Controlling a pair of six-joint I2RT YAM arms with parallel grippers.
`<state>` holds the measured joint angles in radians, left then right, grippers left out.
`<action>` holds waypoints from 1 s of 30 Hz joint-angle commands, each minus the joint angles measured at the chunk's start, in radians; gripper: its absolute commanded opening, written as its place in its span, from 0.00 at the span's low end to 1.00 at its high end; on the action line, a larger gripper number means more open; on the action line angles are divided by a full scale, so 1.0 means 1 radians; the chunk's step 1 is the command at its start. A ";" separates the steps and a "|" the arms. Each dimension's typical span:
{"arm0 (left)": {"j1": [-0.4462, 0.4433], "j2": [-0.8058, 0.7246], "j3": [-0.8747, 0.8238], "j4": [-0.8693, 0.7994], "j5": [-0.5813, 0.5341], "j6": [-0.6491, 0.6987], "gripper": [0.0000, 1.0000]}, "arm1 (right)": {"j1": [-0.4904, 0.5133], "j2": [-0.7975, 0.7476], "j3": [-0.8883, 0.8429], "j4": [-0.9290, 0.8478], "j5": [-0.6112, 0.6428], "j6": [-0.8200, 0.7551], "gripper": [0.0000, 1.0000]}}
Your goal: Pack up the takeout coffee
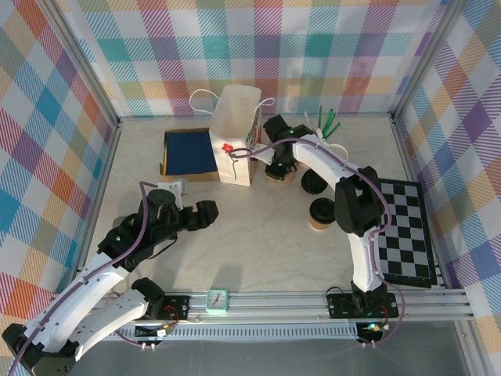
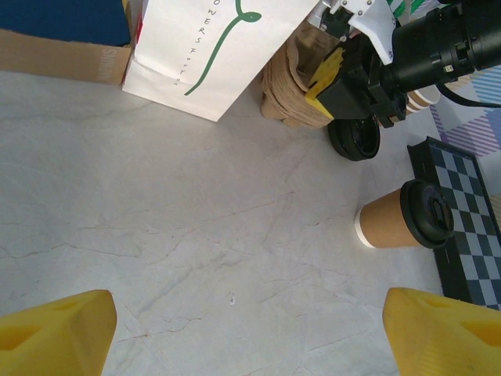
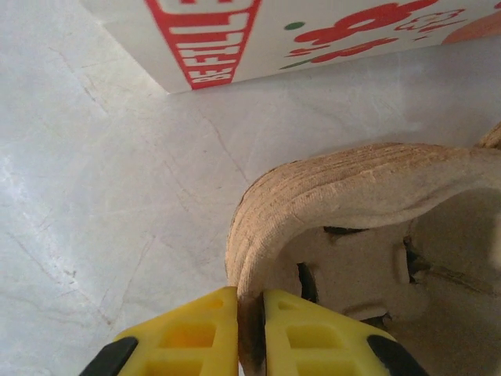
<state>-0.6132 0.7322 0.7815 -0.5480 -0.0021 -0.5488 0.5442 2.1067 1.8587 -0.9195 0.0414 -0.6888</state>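
The takeout coffee [image 1: 319,213], a kraft-brown cup with a black lid, stands upright on the table; the left wrist view has it [image 2: 403,215] at the right. My right gripper [image 3: 250,301] is shut on the rim of a stack of brown pulp cup carriers [image 3: 352,196] beside the white paper bag [image 1: 237,137]. From above, that gripper [image 1: 275,168] sits low at the bag's right side. My left gripper [image 1: 206,213] hangs open over bare table, its yellow fingers [image 2: 59,329] wide apart, well left of the coffee.
A loose black lid [image 1: 313,184] lies between the carriers and the coffee. A blue-lined cardboard box [image 1: 188,153] stands left of the bag. Stacked cups and green stirrers [image 1: 327,125] are at the back. A checkerboard mat [image 1: 407,231] lies at the right.
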 commanded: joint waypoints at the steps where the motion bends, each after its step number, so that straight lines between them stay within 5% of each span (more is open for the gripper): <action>1: 0.000 -0.002 -0.014 0.007 -0.004 0.007 0.88 | 0.009 -0.019 0.043 -0.071 -0.022 0.012 0.17; 12: 0.000 0.000 -0.010 0.011 -0.003 0.008 0.88 | 0.008 -0.013 0.043 -0.079 -0.008 0.011 0.29; 30: 0.000 0.004 -0.005 0.016 -0.003 0.009 0.88 | 0.016 -0.055 0.054 -0.081 0.009 0.020 0.07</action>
<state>-0.6132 0.7380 0.7811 -0.5472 -0.0017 -0.5488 0.5507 2.1021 1.8912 -0.9741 0.0463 -0.6807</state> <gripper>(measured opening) 0.882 0.078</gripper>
